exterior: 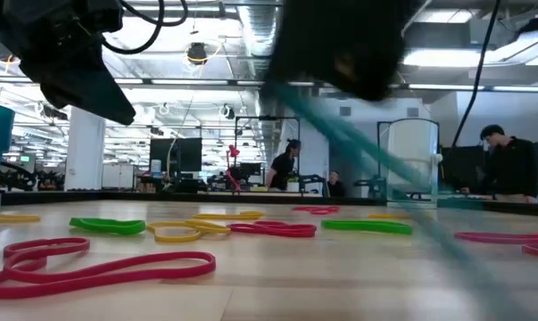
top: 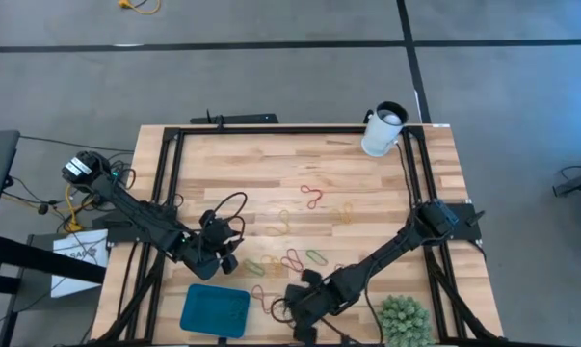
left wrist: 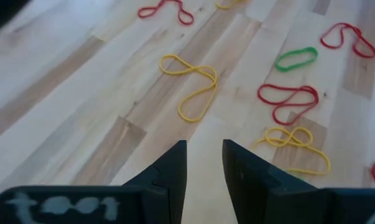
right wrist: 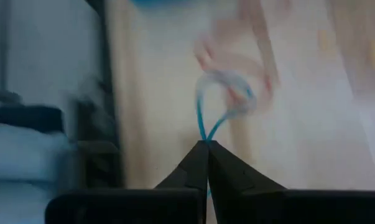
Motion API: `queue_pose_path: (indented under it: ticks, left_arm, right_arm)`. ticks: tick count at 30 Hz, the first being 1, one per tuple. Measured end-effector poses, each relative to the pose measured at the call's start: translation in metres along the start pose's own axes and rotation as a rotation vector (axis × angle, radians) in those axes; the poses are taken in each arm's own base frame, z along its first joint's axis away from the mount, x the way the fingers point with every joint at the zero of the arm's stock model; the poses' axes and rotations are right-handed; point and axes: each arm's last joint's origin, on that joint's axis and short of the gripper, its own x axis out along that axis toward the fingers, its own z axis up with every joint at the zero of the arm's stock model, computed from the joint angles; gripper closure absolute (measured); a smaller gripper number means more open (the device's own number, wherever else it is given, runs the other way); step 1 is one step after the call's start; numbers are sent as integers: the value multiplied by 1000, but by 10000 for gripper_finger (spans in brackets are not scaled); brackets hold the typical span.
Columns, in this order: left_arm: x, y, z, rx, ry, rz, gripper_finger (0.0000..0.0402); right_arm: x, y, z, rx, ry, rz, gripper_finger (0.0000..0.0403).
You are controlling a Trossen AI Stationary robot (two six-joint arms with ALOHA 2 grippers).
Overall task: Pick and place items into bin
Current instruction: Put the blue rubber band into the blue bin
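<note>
Clenched tight, the two dark fingers of my right gripper (right wrist: 207,144) pinch a thin blue rubber-band loop (right wrist: 207,115) at its end, and the loop hangs out in front of the tips, twisted once. From above, this right gripper (top: 301,301) is just beside the small shallow teal-blue rectangular bin (top: 215,310), on the side of the bin that faces the spiky green plant (top: 404,320). It is not yet over the bin. My left gripper (top: 223,255) waits near the far edge of the bin, and its dark fingers (left wrist: 175,171) stand a little apart with nothing between them; under them is only bare wood of the light wooden table (top: 271,173). I judge that the task is at its early part. I cannot see any band lying inside the bin, though the view from above is too small to be sure. Many bands are left on the table: a yellow twisted loop (left wrist: 192,84), a small green oval loop (left wrist: 296,58), a red double loop (left wrist: 289,99) and another yellow loop (left wrist: 297,146) lie beyond the left gripper, away from the bin. Farther from the bin, toward the white cylindrical cup (top: 382,131), lies one more red loop (top: 312,197). In the low view, a big red band (exterior: 90,267) and a green band (exterior: 108,226) also lie flat on the wood. So the blue band is the one in hand now, it must still be carried over the bin and let go, and after it nearly all the others wait for their turn.
</note>
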Motion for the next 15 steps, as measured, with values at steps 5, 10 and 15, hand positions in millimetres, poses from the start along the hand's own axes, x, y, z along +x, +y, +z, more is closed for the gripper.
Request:
queue_pose_path:
  ticks: [5,10,15]
  left_arm:
    - [0,0,1,-1,-22,15,310]
    - [-2,3,2,1,-44,32,310]
    - [-12,12,10,-1,-109,77,310]
  right_arm:
    - [-12,10,37,-102,-209,112,402]
    - [-27,7,76,-176,-430,182,402]
    - [-33,0,98,-214,-603,251,403]
